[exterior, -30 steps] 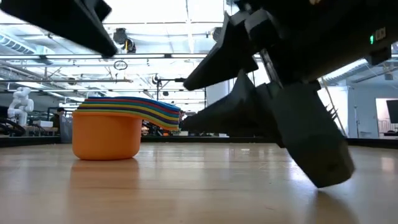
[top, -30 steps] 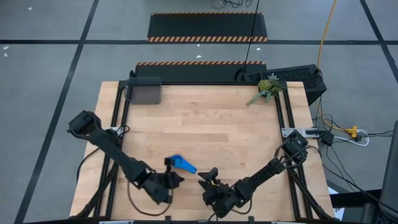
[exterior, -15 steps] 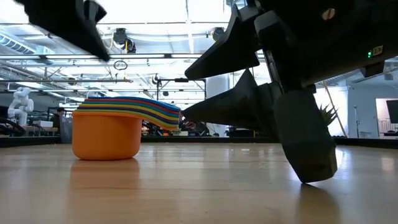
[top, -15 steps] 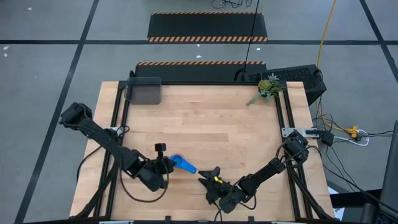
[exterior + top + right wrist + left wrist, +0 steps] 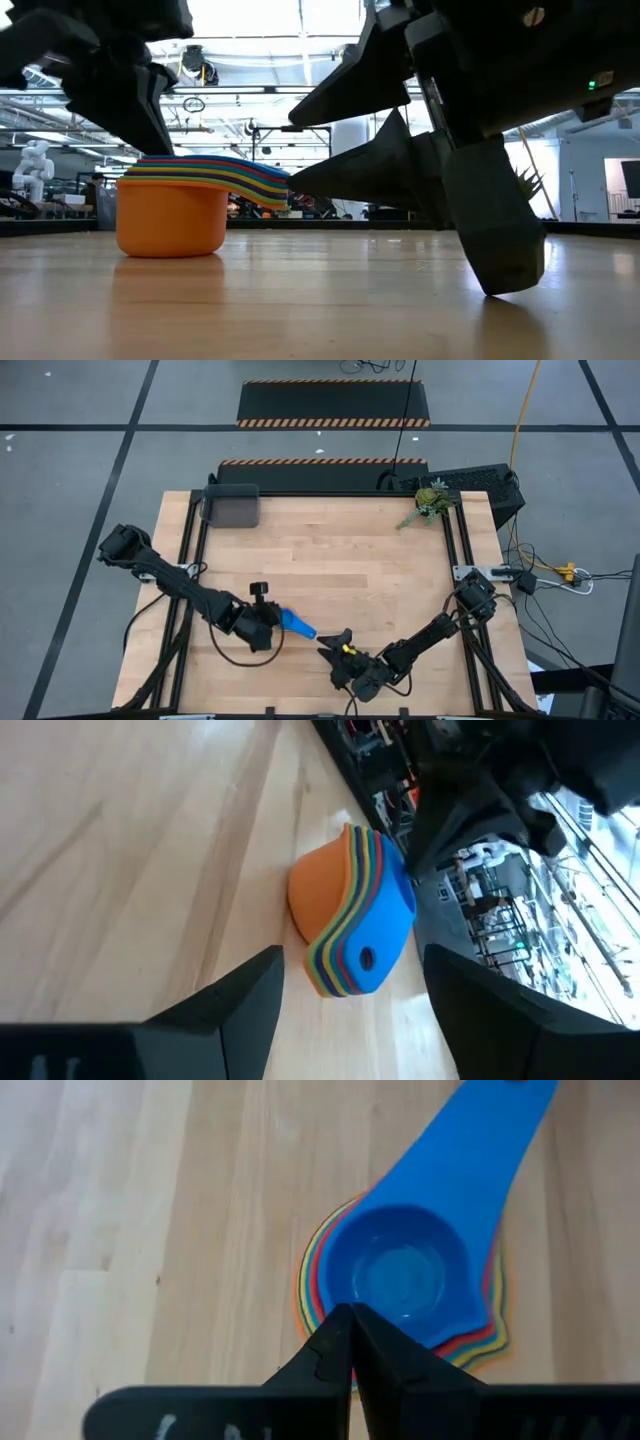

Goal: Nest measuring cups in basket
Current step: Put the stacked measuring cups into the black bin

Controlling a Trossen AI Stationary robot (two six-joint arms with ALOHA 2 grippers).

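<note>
The measuring cups (image 5: 297, 624) stand nested in one stack near the table's front, bowls on the wood. The orange one (image 5: 170, 215) is outermost and a blue one (image 5: 405, 1275) is on top. Their handles fan toward my right gripper (image 5: 333, 646), which is open and a short way off, its fingers level on either side of the line to the handles (image 5: 362, 958). My left gripper (image 5: 274, 623) is shut and slants down at the stack's left rim. The dark grey basket (image 5: 232, 506) sits at the far left corner. My left gripper's shut fingertips (image 5: 350, 1320) point down on a slant at the rim of the blue top cup (image 5: 345, 1295), on the side away from the handles. Whether they touch the rim, I cannot tell. The stack stands upright on the table.
A green plant sprig (image 5: 430, 500) lies at the far right corner. Bare wood stretches between the stack and the basket. The table's near edge is close behind both grippers.
My left gripper has swung from the near side of the stack toward the far edge, to the stack's left rim, and has tipped further downward while staying shut. My right gripper has rolled a little in place. The stack has not moved.
</note>
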